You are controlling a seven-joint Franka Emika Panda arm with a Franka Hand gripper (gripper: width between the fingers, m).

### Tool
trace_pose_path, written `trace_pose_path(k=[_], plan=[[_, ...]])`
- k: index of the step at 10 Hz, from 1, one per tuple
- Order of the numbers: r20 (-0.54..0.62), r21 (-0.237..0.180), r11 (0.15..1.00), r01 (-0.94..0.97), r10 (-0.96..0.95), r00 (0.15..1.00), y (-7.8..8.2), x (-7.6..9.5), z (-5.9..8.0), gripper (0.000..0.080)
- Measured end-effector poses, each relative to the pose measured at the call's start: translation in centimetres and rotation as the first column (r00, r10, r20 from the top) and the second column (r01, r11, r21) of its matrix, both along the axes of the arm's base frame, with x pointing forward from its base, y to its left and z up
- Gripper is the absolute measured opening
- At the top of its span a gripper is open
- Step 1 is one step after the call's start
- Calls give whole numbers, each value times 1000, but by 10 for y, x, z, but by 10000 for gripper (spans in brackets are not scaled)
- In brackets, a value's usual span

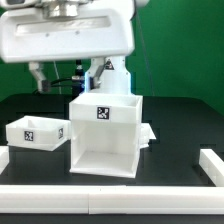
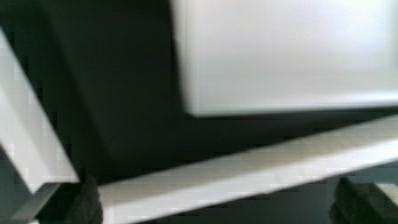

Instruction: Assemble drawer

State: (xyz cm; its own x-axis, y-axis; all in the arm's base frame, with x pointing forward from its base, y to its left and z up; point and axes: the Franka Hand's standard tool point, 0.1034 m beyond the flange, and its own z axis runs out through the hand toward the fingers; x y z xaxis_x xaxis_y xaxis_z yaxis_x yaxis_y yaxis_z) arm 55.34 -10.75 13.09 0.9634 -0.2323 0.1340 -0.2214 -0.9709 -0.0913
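Hanging in front of box shell point(image 1: 105, 135), pincer point(image 2: 214, 205) spread apart, white edge between fingertips point(image 2: 59, 205); tray point(image 1: 37, 131) well aside.

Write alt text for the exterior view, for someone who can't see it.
A white open-fronted box stands on a black table, a square tag on its upper edge. A shallow white tray sits beside it at the exterior view's left; a white robot arm looms in front of the box.

The box shell point(image 1: 107, 145) and tray point(image 1: 20, 138) are white with black-and-white square tags point(image 1: 102, 111); the table point(image 1: 180, 125) is black.
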Motion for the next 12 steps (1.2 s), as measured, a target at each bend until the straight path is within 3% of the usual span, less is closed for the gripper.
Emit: trace_pose_path(k=[1,2,9,12], plan=[[-15,-2,1000,9,-9,1000,0,-8,-11,649],[7,-14,1000,19,-19,1000,5,-8,-14,649],[26,-22,1000,15,-14,1000,12,-9,-12,649],[-54,31,999,31,-29,998,17,-20,-4,649]])
